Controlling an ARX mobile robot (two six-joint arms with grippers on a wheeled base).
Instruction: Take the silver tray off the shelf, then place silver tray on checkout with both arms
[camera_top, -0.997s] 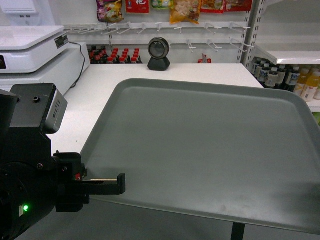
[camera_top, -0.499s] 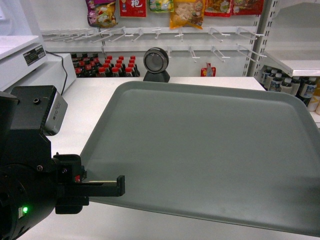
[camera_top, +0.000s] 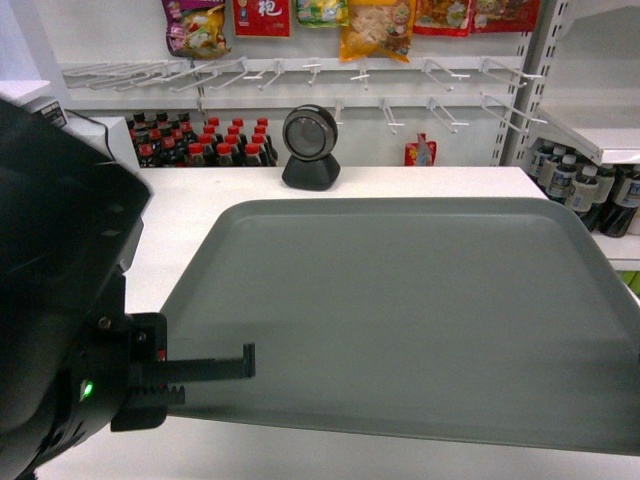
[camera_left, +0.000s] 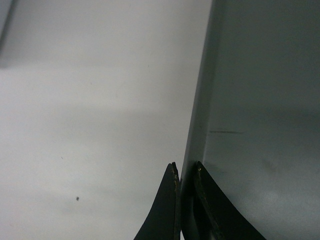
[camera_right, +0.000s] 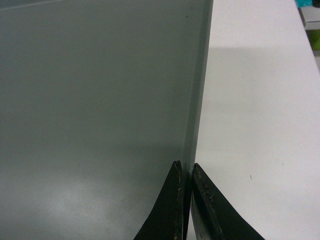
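With each end effector, left (camera_left: 185, 175) and right (camera_right: 186, 172), clamped on a tray (camera_top: 400, 310) rim, lower both evenly toward 6 o'clock so it lands flat on the tabletop (camera_top: 190, 200).

Bright even overhead light; soft shadows; wrist views slightly blurred close up.

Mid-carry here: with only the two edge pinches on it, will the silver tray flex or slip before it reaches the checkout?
The silver tray looks stiff: its rim runs straight, no sag showing. Its smooth matte surface could slip, since the left gripper and right gripper each pinch only the thin rim. Broad and flat, it may tilt if one arm lags.
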